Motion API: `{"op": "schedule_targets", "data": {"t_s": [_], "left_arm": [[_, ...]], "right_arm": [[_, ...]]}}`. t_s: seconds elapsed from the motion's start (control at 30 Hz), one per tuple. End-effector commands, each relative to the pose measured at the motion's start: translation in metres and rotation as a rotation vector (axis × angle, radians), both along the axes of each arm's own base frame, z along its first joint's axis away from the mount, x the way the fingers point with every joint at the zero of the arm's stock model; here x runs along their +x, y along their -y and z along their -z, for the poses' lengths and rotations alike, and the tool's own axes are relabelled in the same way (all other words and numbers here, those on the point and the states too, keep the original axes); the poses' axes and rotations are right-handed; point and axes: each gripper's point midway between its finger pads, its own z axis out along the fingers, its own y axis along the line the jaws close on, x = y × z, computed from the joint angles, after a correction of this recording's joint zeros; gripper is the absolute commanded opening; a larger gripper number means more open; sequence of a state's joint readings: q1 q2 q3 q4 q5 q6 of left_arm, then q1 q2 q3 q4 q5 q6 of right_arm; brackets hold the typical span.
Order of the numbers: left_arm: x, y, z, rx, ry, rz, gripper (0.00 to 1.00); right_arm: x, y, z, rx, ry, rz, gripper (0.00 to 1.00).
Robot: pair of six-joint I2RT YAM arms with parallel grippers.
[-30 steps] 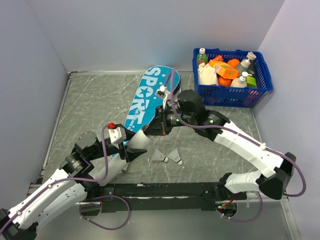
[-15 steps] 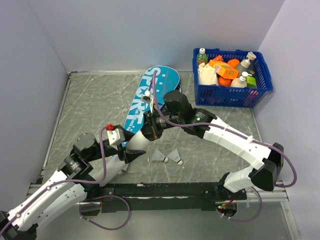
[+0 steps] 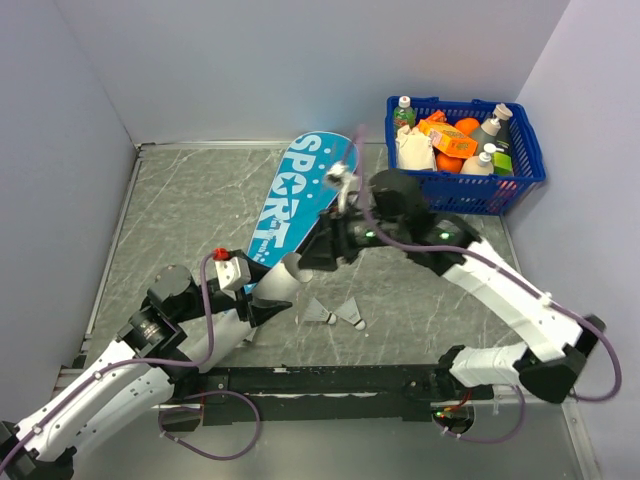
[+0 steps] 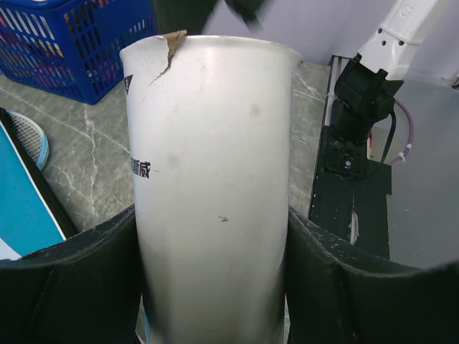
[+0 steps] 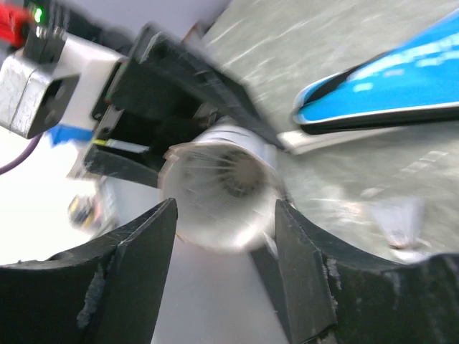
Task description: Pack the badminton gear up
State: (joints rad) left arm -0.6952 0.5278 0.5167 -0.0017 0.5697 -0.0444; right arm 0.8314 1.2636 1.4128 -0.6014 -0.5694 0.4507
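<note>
Two small white feather shuttlecocks lie loose on the grey marbled table, side by side and just apart, not far from the middle of its near edge. Left hand is clamped round the upper body of the long white tube, both fingers pressed flat on its sides. The tube is off the table and tilted, with its open mouth turned up toward the far right; judged, it is presented so the other arm can feed it. Right hand hangs at that mouth, fingers spread, pinching nothing. Its wrist view looks straight down the bore, where the feather skirt of a third shuttlecock appears to sit inside. Mouth rim is torn at one spot, seen from the left wrist. Blue racket-shaped bag lettered SPORT lies slantwise from table centre toward the far edge, just behind the right hand; what looks like a strung racket head peeks out beside it. Blue plastic mesh basket sits in the far right corner, well apart from the work. Room: open table lies right of the loose pair and along the left edge. The pair sits near the tube's mouth end and the left fingers, so a reach down for them looks tight from the left and free from the right. Black base rail runs along the near edge.
</note>
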Motion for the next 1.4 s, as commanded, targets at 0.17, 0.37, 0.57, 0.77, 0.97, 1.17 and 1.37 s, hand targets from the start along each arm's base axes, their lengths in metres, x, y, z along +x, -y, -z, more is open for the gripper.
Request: {"op": "schedule_targets", "data": {"t_s": [0.17, 0.37, 0.57, 0.77, 0.97, 1.17, 1.37], "left_arm": [[-0.001, 0.003, -0.024, -0.064, 0.078, 0.016, 0.01], [0.000, 0.002, -0.026, -0.067, 0.080, 0.007, 0.01], [-0.001, 0.001, -0.027, -0.068, 0.079, 0.007, 0.01], [-0.003, 0.001, -0.031, -0.078, 0.081, 0.012, 0.01], [-0.006, -0.002, -0.032, -0.081, 0.089, 0.015, 0.01], [-0.011, -0.003, -0.036, -0.094, 0.100, 0.024, 0.01], [-0.013, -0.003, -0.038, -0.100, 0.106, 0.032, 0.02]], "right_arm": [[0.061, 0.106, 0.014, -0.083, 0.056, 0.358, 0.68], [0.085, 0.129, 0.103, -0.329, -0.072, 0.501, 0.68], [0.090, 0.134, 0.177, -0.489, -0.202, 0.573, 0.69], [0.090, 0.121, 0.217, -0.681, -0.234, 0.572, 0.72], [0.098, 0.116, 0.242, -0.777, -0.259, 0.575, 0.72], [0.098, 0.112, 0.259, -0.850, -0.275, 0.544, 0.66], [0.084, 0.112, 0.268, -0.908, -0.280, 0.486, 0.62]]}}
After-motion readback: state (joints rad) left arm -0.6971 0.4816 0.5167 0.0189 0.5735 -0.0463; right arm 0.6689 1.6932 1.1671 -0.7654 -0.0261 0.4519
